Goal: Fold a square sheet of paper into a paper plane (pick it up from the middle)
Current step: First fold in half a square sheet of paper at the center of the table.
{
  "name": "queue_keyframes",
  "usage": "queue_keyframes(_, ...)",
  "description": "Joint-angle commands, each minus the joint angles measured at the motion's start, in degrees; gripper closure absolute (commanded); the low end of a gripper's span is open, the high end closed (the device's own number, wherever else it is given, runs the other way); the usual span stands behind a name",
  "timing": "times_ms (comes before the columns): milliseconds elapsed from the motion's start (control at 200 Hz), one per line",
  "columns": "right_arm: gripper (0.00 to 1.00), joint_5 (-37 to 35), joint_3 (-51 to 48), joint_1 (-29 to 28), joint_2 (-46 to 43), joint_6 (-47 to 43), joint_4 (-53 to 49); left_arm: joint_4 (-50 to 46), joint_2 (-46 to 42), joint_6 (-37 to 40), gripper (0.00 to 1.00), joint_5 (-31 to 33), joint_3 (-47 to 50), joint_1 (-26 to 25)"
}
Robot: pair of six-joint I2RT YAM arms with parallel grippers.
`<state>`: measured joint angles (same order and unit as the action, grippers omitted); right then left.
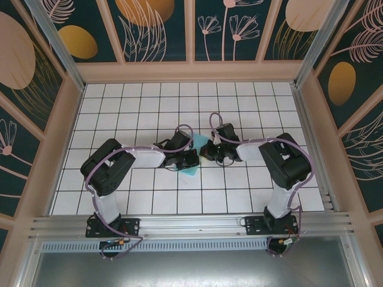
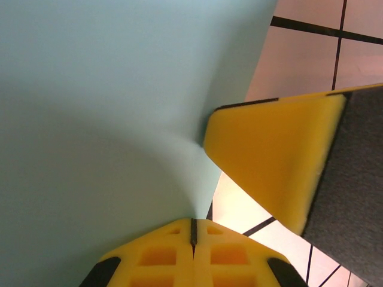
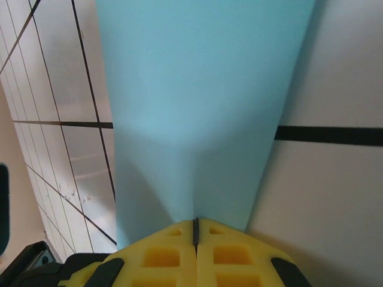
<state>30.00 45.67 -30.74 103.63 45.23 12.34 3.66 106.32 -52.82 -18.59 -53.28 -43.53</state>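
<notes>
Two side-by-side robot arms, the left arm [image 1: 111, 170] and right arm [image 1: 284, 161], have black joint housings, white links, trailing purple cables [image 1: 88, 181] and black base plates [image 1: 114, 226]; the left gripper [image 2: 192, 239] and right gripper [image 3: 195, 239] have yellow moulded fingers [image 2: 155, 257] with square recesses.

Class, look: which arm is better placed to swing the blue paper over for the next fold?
Probably left: the left claw is shut on a broad, curling spread of the paper, while the right claw presses on a narrower strip.

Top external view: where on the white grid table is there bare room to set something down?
Free: far tile rows under the back wall; near tiles between the arm bases. Crowded: the centre, where left gripper pinches and right gripper presses on the light-blue square paper sheet.
</notes>
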Motion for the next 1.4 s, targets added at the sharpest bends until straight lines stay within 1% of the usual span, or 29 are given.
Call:
queue_keyframes(0, 1.0, -1.52, 2.05, -0.03, 1.18, -1.63, -2.7, -3.41, 1.43, 1.09, 1.0, 2.05, -0.61, -0.21)
queue_keyframes(200, 1.0, -3.0, 2.88, 3.7, 2.1, -2.65, -4.55, -6.31, 1.47, 1.1, 1.0, 2.21, 1.21, -0.2)
queue_keyframes(400, 1.0, -4.38, 7.26, 9.78, 5.02, -7.61, -9.05, -7.53, 1.39, 1.82, 1.0, 2.06, 1.77, -0.17)
queue_keyframes(475, 1.0, -4.16, 8.52, 10.86, 4.35, -9.01, -10.39, -7.53, 1.18, 1.86, 1.0, 2.07, 1.68, -0.24)
queue_keyframes(600, 1.0, -3.68, 7.51, 9.73, -0.5, -9.99, -10.0, -7.53, 0.86, 2.52, 1.0, 2.5, 1.42, -0.2)
queue_keyframes(746, 1.0, -2.73, 5.21, 5.24, -2.89, -8.45, -8.77, -7.95, 0.73, 3.06, 1.0, 3.12, 0.83, -0.24)
queue_keyframes(871, 1.0, -1.36, 4.37, 1.91, -0.88, -6.29, -6.26, -8.17, 0.73, 3.21, 1.0, 3.47, 0.83, -0.24)
queue_keyframes(1061, 1.0, -1.9, 7.53, 1.92, 3.57, -6.6, -7.32, -8.73, 0.42, 3.55, 1.0, 3.89, 1.27, -0.19)
queue_keyframes(1146, 1.0, -2.09, 9.11, 3.61, 5.22, -7.01, -8.14, -8.76, 0.15, 3.66, 1.0, 4.08, 1.8, -0.21)
queue_keyframes(1311, 1.0, -2.34, 10.97, 9.58, 7.97, -7.97, -8.17, -8.04, 0.29, 3.6, 1.0, 3.88, 3.13, -0.23)
queue_keyframes(1391, 1.0, -5.24, 13.29, 11.89, 9.55, -10.31, -10.07, -7.54, 0.33, 3.51, 1.0, 3.74, 3.53, -0.2)
